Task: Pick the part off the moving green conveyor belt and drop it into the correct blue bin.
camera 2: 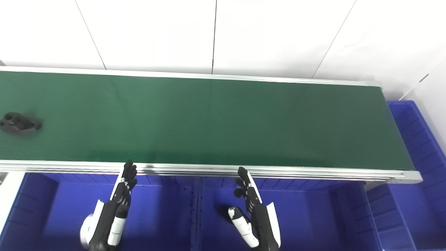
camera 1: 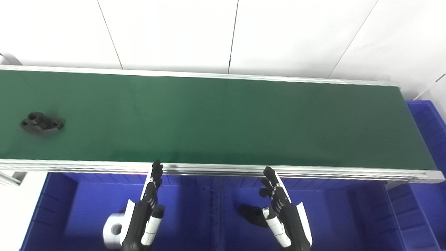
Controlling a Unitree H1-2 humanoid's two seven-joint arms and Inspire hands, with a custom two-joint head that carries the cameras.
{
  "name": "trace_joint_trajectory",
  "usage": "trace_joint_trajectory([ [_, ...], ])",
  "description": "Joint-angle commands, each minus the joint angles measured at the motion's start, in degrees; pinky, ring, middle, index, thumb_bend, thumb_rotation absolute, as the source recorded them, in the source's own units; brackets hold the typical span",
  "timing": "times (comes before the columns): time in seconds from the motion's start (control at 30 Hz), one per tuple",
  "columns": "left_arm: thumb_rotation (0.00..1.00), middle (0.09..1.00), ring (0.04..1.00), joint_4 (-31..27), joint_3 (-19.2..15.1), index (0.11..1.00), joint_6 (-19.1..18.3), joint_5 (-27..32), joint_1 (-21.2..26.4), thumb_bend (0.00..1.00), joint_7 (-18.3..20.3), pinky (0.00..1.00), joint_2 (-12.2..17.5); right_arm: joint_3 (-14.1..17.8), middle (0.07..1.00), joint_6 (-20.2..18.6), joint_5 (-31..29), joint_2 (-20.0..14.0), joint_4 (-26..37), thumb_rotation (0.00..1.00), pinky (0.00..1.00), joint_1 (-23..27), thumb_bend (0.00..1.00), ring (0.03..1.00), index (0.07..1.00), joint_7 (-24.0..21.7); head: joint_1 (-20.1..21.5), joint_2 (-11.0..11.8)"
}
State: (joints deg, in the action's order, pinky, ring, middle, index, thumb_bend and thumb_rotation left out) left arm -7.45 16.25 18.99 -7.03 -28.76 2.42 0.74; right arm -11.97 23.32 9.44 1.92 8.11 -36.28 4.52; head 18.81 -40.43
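A black part (camera 1: 42, 123) with two round holes lies on the green conveyor belt (camera 1: 223, 122) at its far left; it also shows in the right eye view (camera 2: 19, 123). My left hand (camera 1: 148, 209) is open and empty, held over the left blue bin (camera 1: 80, 205) just below the belt's near rail. My right hand (camera 1: 282, 212) is open and empty over the middle blue bin (camera 1: 334, 212). A white ring-shaped part (camera 1: 114, 230) lies in the left bin beside my left hand. A black part (camera 1: 251, 213) lies in the middle bin, partly hidden by my right hand.
An aluminium rail (camera 1: 223, 169) edges the belt's near side. A third blue bin (camera 1: 428, 139) stands past the belt's right end. A white wall (camera 1: 223, 35) rises behind the belt.
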Motion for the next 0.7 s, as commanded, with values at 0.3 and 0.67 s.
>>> trace_joint_trajectory([
  [0.3,0.99,1.0,1.0,-4.2,0.2,1.0,0.0,0.5,-0.7,0.71,0.7,1.0,0.2,-0.4,0.959,-1.3,0.2,0.9,4.2,0.86,0.9,-1.5,0.79,0.929,0.957,-0.4,0.2,-1.3],
  [0.67,1.0,1.0,1.0,-4.8,0.4,1.0,-0.2,0.0,-1.1,0.73,0.4,1.0,-0.1,-0.3,0.963,-1.7,0.0,0.7,4.6,0.88,0.91,-1.7,0.79,0.935,0.957,-0.7,0.1,-1.4],
])
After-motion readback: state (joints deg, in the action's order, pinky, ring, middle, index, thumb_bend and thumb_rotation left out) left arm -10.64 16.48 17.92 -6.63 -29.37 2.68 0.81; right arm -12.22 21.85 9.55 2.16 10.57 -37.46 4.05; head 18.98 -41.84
